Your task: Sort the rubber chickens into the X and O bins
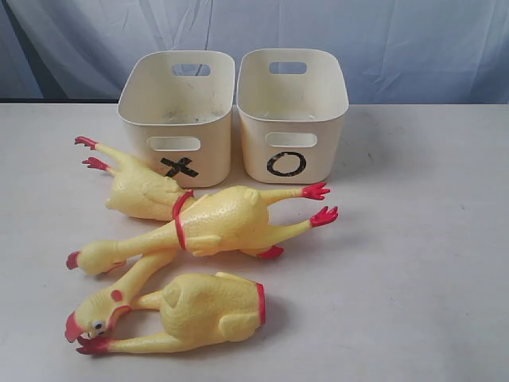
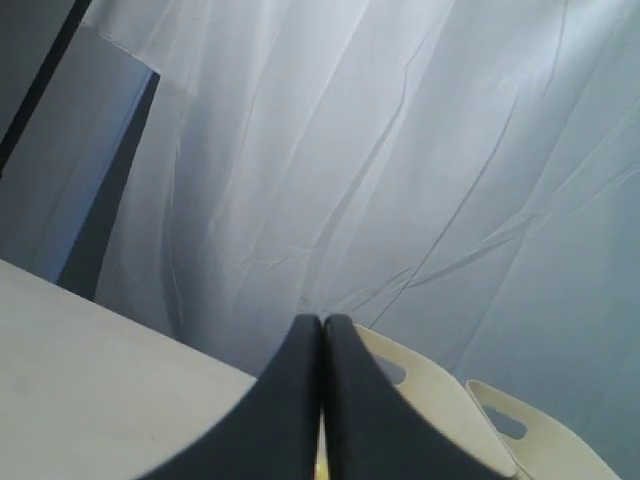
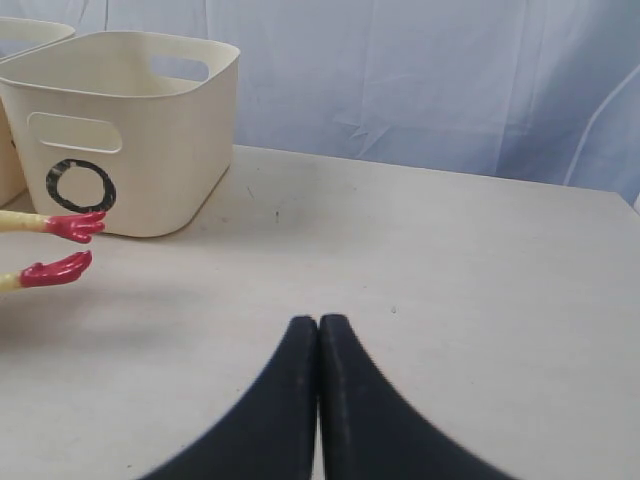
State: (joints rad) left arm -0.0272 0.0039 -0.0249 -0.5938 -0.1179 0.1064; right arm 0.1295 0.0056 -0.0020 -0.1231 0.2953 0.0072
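Note:
Three yellow rubber chickens lie on the table in front of the bins. A headless body (image 1: 139, 191) points its red feet to the far left. The middle chicken (image 1: 227, 219) stretches its red feet toward the O bin (image 1: 328, 135), and its neck runs left. The front body (image 1: 207, 306) lies beside a head with a long neck (image 1: 103, 310). The X bin (image 1: 137, 127) stands left of the O bin, touching it. Neither gripper shows in the exterior view. My left gripper (image 2: 322, 320) is shut and empty, up in the air near the bins (image 2: 440, 395). My right gripper (image 3: 319, 320) is shut and empty over bare table, right of the O bin (image 3: 170, 150) and two red feet (image 3: 60, 268).
The pale table (image 1: 413, 263) stretches to the right of the chickens and bins. A wrinkled blue-white cloth (image 1: 398, 48) hangs behind the bins. Both bins look empty from the exterior view.

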